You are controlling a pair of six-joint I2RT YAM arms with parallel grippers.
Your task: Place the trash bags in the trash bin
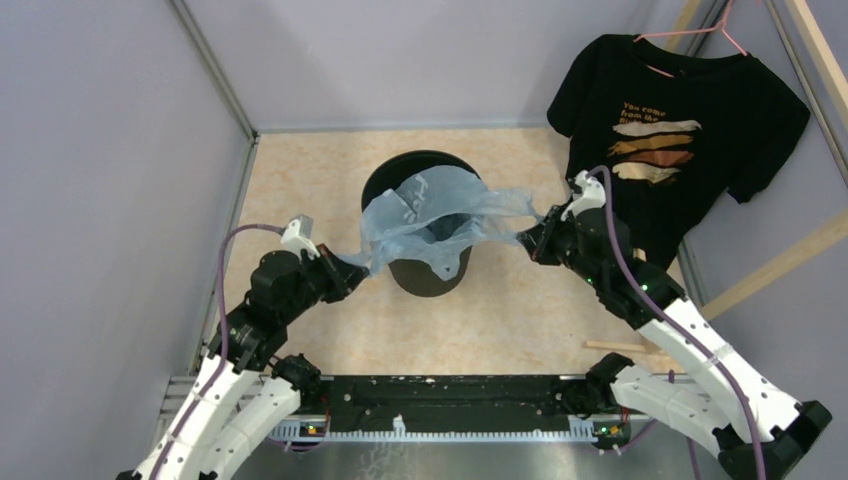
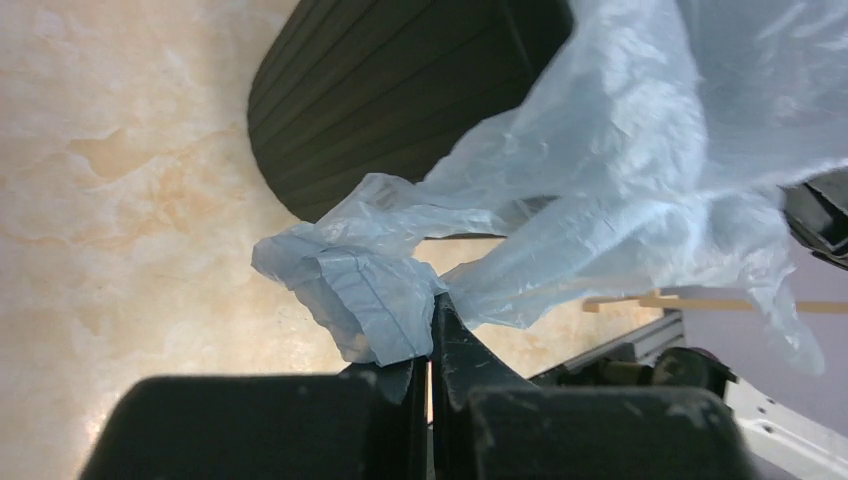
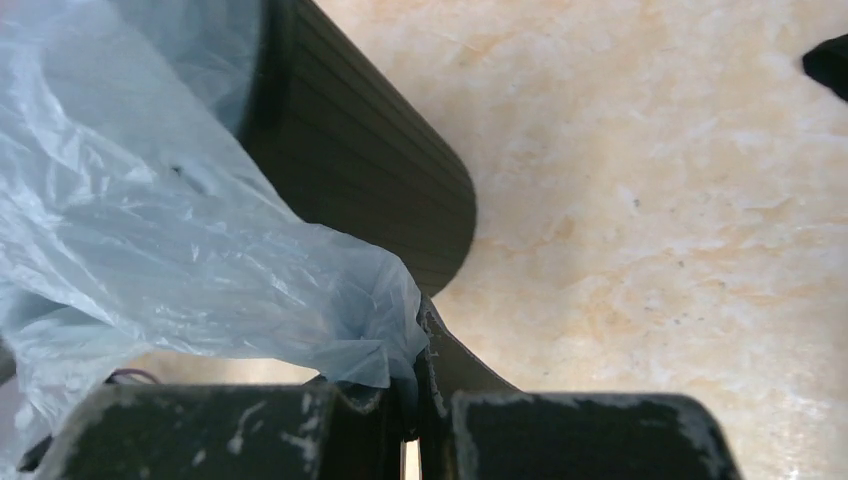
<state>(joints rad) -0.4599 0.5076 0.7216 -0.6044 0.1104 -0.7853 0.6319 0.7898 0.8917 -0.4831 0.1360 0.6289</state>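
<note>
The light-blue trash bag (image 1: 440, 215) is stretched over the mouth of the round black trash bin (image 1: 425, 275), partly sagging inside. My left gripper (image 1: 358, 268) is shut on the bag's left edge, at the bin's front left. My right gripper (image 1: 528, 240) is shut on the bag's right edge, to the right of the bin. In the left wrist view the bag (image 2: 380, 290) is pinched at my left gripper (image 2: 432, 325), with the bin (image 2: 390, 90) beyond. In the right wrist view the bag (image 3: 200, 260) is pinched at my right gripper (image 3: 415, 345), beside the bin (image 3: 370, 180).
A black printed T-shirt (image 1: 680, 130) hangs on a pink hanger at the back right, close behind my right arm. Grey walls close in the left and the back. A wooden stick (image 1: 615, 347) lies on the floor near the right arm.
</note>
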